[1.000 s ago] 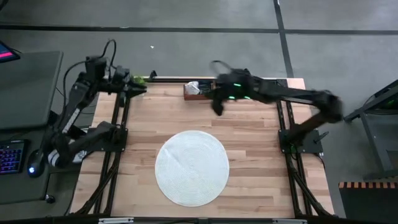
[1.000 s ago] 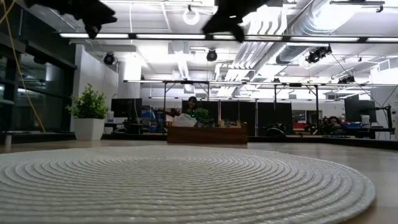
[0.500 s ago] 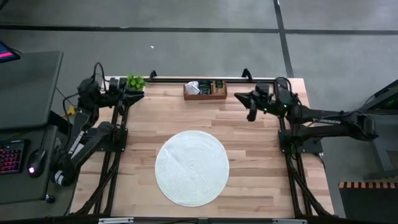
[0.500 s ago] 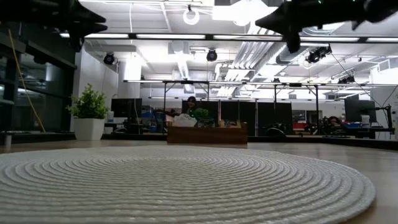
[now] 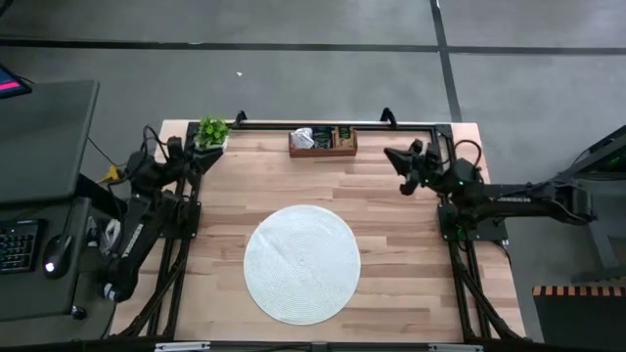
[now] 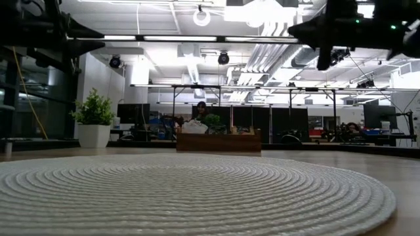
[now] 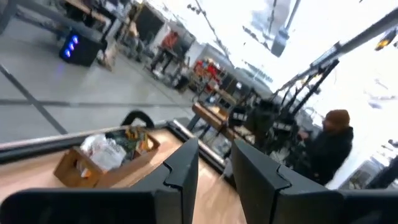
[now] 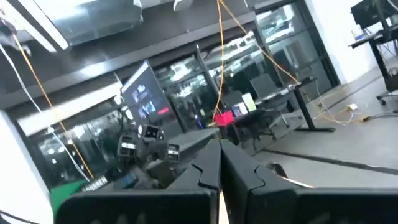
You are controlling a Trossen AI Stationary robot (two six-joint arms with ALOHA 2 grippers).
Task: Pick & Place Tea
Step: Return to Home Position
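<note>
The tea shows as small sachets (image 5: 305, 138), white and dark ones, lying in the brown wooden tray (image 5: 323, 151) at the table's far edge; the left wrist view shows the sachets (image 7: 107, 151) too. The round white woven mat (image 5: 301, 262) lies at the table's middle with nothing on it. My left gripper (image 5: 199, 156) hangs by the far left corner, a narrow gap between its fingers (image 7: 214, 177) and nothing in it. My right gripper (image 5: 391, 154) hangs in the air right of the tray, shut (image 8: 219, 169) and empty.
A small potted plant (image 5: 212, 130) stands at the table's far left corner, close to my left gripper. A black rail (image 5: 313, 124) runs along the far edge behind the tray. A person (image 7: 329, 146) sits in the room beyond the table.
My right gripper has drawn back from above the tray toward the table's right edge, tipping up toward level. My left gripper has pulled back toward the left edge and come down, its arm folding in. The tray and the mat have stayed put.
</note>
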